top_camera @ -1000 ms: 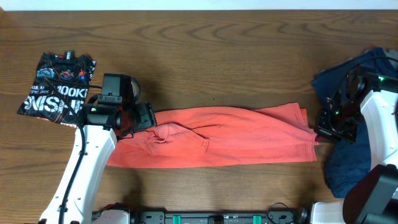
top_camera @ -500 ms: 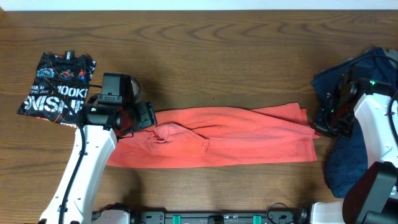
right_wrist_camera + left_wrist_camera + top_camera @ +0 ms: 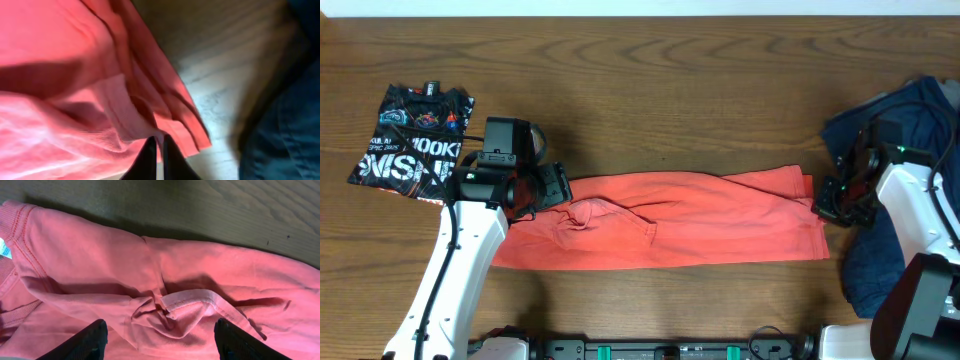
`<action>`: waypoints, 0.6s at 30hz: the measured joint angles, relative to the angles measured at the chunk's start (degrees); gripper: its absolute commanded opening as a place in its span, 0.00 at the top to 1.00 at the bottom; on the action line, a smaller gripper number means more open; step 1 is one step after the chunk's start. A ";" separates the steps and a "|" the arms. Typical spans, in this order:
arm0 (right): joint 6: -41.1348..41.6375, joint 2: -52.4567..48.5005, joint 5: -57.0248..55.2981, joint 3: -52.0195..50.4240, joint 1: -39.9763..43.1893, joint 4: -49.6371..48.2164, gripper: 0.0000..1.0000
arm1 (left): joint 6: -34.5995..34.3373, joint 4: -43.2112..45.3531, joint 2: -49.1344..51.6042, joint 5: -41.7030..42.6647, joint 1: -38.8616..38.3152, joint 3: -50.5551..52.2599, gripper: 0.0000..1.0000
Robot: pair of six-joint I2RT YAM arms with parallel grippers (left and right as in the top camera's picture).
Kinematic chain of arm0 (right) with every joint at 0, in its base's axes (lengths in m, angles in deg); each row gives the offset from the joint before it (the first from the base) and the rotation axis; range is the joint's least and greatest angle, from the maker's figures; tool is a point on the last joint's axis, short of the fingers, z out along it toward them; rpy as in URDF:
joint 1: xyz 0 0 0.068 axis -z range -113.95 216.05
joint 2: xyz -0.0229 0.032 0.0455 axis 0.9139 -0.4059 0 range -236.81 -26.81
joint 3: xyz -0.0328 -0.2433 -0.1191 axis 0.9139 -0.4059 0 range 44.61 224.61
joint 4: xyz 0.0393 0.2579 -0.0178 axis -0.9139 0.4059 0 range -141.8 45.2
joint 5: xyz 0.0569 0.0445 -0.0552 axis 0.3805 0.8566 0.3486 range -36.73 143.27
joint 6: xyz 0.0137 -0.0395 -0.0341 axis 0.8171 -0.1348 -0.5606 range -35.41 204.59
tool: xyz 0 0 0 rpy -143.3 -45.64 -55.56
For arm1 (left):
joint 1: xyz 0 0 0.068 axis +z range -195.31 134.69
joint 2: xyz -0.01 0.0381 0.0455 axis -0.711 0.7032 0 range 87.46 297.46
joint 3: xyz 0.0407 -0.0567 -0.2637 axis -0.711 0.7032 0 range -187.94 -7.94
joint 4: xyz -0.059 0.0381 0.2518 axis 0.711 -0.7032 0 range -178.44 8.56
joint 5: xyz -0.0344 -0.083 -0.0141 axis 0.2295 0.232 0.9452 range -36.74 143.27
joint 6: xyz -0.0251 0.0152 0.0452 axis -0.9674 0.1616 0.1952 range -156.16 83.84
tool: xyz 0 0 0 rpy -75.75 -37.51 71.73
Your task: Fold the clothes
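Wooden table (image 3: 670, 80) holds navy garment (image 3: 865, 270) beside coral T-shirt (image 3: 700, 230).

Overhead camera looks straight down on the table (image 3: 650, 90), with the coral-red T-shirt (image 3: 680, 220) central. Left wrist camera sits close over the shirt's left end, angled across its folds. Right wrist camera sits very close at the shirt's right edge. All three views share the shirt.

The black tee (image 3: 412, 140) shows partial lettering "HOOK".

The left gripper (image 3: 160, 342) and right gripper (image 3: 156, 152) are black, their arm links (image 3: 460, 270) glossy white, green lights (image 3: 898, 152) showing.
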 measured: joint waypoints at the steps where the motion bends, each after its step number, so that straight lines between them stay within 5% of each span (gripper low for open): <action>1: 0.46 0.00 -0.76 -0.26 0.00 0.24 0.63 | -0.02 0.00 0.00 0.02 0.00 0.00 0.30; 2: 0.70 0.00 -1.62 -0.42 0.00 0.39 0.46 | 0.00 0.00 0.00 0.02 0.00 0.00 0.30; 5: 0.83 0.00 -3.34 -0.52 0.02 0.39 0.32 | 0.00 0.00 0.00 0.02 0.00 0.00 0.29; 18: -5.60 -0.57 0.50 0.24 0.02 -0.22 0.30 | -0.02 0.00 0.00 0.00 0.00 0.00 0.29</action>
